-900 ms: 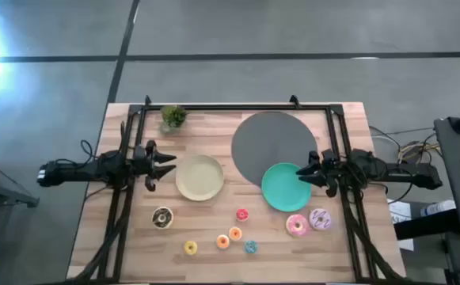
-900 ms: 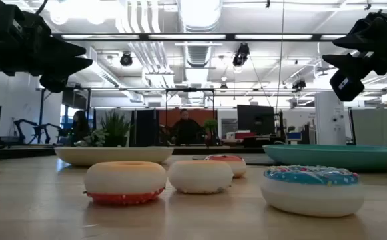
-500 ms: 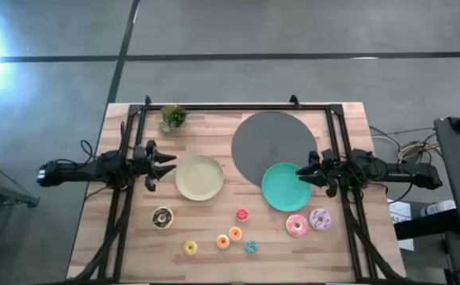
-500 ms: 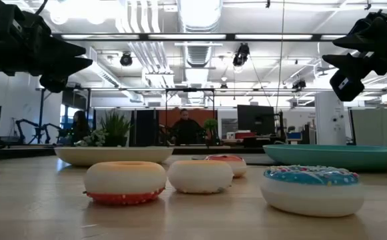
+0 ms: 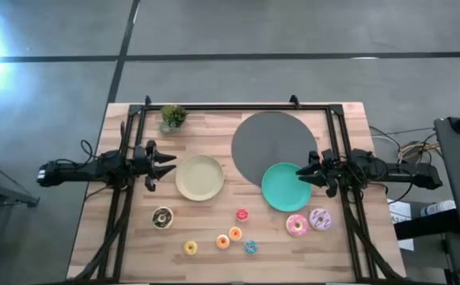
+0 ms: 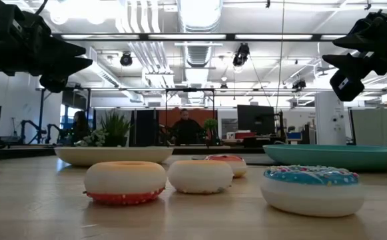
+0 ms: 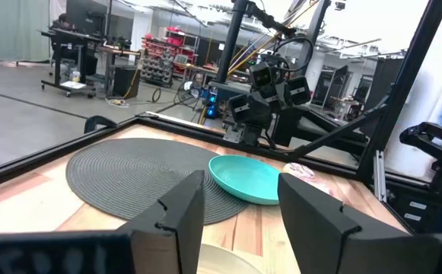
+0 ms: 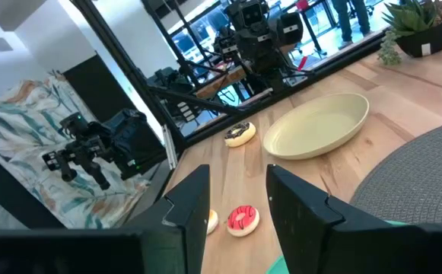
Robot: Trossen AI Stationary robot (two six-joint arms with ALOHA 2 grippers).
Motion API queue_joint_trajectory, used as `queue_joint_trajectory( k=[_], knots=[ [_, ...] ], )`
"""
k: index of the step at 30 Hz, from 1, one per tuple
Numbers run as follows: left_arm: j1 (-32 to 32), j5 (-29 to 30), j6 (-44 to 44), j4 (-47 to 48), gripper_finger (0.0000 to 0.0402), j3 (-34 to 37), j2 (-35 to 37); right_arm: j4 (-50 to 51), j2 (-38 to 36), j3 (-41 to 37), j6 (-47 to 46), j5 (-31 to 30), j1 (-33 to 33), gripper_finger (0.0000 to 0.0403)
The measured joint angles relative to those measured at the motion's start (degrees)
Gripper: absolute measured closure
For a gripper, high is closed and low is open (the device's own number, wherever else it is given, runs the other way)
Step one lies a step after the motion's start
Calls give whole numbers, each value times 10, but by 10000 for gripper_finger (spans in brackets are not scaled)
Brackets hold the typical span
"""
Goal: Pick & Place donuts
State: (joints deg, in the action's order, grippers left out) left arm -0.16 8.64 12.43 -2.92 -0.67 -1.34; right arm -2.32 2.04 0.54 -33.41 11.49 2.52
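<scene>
Donuts all loose on table: chocolate [image 5: 162,217], pink [image 5: 297,225], lilac [image 5: 320,218], minis between. Left gripper [image 5: 169,165], right gripper [image 5: 302,173] agape, empty. Risk: right descent probably clips teal plate [image 5: 275,190].

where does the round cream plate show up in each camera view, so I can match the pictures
High view: the round cream plate lies left of centre, just ahead of the left gripper.
Low view: it sits far back on the left, behind the mini donuts.
Left wrist view: only a pale sliver of its rim.
Right wrist view: across the table.
Shared landmark: the round teal plate, also in the low view and left wrist view.
</scene>
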Motion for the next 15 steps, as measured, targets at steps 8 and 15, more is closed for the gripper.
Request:
queue_joint_trajectory(
  k=[8,15],
  knots=[
    [0,0,0,0,260,0,0,0,0,0,0,0,0,280],
    [0,0,0,0,260,0,0,-17,0,0,-72,2,0,280]
  ],
)
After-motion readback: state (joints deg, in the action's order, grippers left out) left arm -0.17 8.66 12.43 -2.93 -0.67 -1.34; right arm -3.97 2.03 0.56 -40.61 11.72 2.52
